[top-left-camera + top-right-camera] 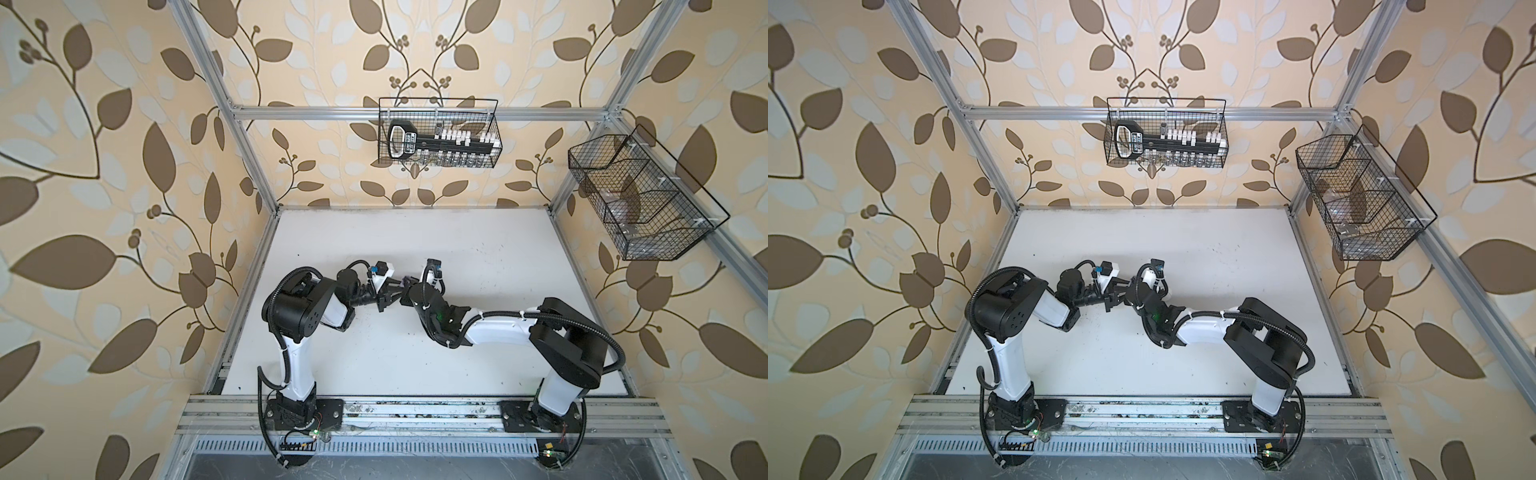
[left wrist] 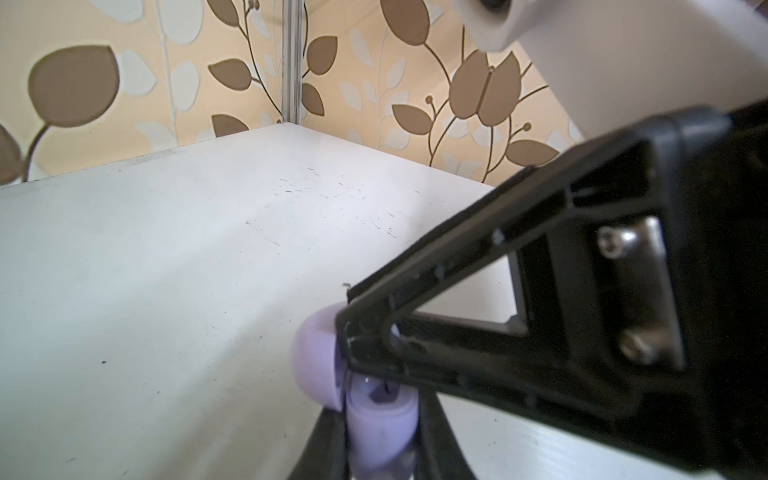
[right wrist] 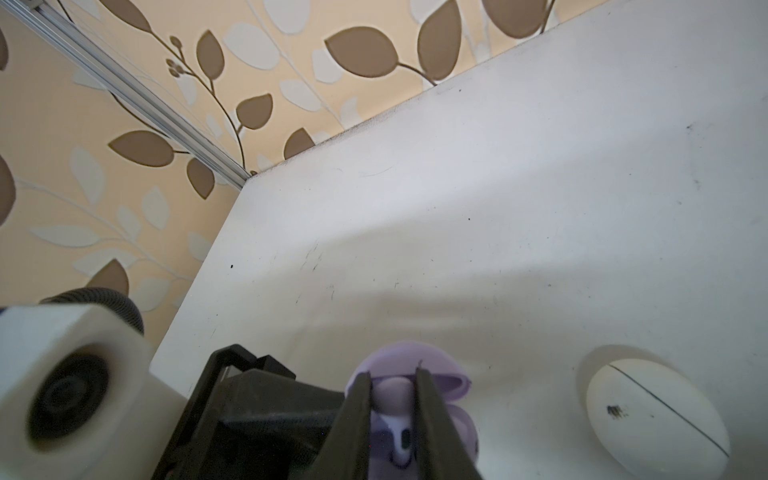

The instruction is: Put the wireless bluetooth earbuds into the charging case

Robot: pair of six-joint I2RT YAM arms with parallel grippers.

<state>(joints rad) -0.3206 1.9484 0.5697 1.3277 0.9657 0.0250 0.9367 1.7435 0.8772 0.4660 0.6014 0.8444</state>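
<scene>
ok quick rundown, L to R. The left gripper [image 2: 380,417] is clamped tight on the lavender charging case [image 2: 316,362], holding it w/ the lid flipped open. The case is held up off the table [image 2: 166,270].

From the other side, the right gripper [image 3: 392,374] has its jaws nearly together w/ a lavender earbud [image 3: 401,438] pinched between them, right over the open base. Whether it's fully seated idk, the jaws block the view. In both top views the two grippers meet mid-table and the case is hidden under them.

Last thing: the right wrist view shows a white case [image 3: 656,417] lying on the table, lid shut, near the lavender one but not touching.

Progress imo: partway.
- Done: lavender case is open.
- In hand: one lavender bud at the slot.
- Unknown: can't see the 2nd lavender bud or either white bud anywhere, so no idea if they're already in.
- Left for sure: let go of this bud, then prob close the lid.
</scene>
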